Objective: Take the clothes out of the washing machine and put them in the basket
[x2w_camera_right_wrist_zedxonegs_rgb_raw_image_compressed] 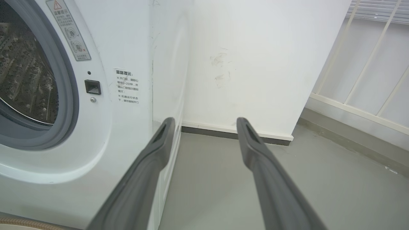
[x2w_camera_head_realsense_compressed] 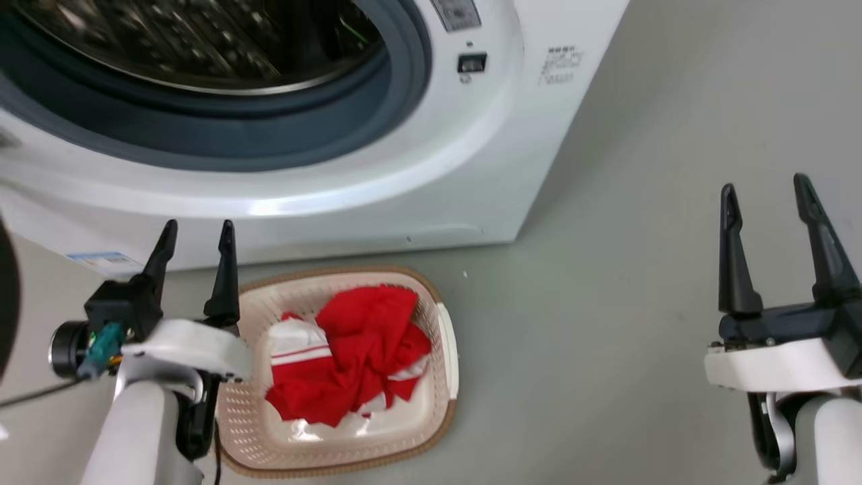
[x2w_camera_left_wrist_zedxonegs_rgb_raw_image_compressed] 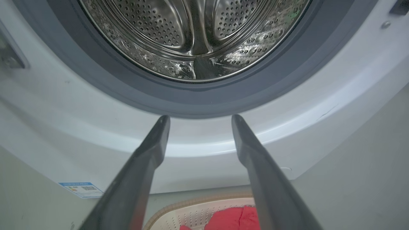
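The red clothes [x2w_camera_head_realsense_compressed: 363, 350] with white trim lie heaped in the cream basket [x2w_camera_head_realsense_compressed: 448, 357] on the floor before the white washing machine [x2w_camera_head_realsense_compressed: 377, 162]. Its porthole stands uncovered, and the steel drum [x2w_camera_left_wrist_zedxonegs_rgb_raw_image_compressed: 195, 35] shows bare metal where I can see into it. My left gripper [x2w_camera_head_realsense_compressed: 196, 232] hovers open and empty above the basket's left rim, fingers pointing at the machine's front panel. In the left wrist view the clothes [x2w_camera_left_wrist_zedxonegs_rgb_raw_image_compressed: 235, 218] and basket [x2w_camera_left_wrist_zedxonegs_rgb_raw_image_compressed: 188, 214] peek in at the bottom. My right gripper [x2w_camera_head_realsense_compressed: 766, 188] is open and empty over bare floor to the right.
Grey floor [x2w_camera_head_realsense_compressed: 640, 269] spreads right of the machine. A white wall [x2w_camera_right_wrist_zedxonegs_rgb_raw_image_compressed: 255, 64] stands behind it, with a railed window area [x2w_camera_right_wrist_zedxonegs_rgb_raw_image_compressed: 367, 80] farther right. A black cable [x2w_camera_head_realsense_compressed: 27, 397] trails by my left wrist.
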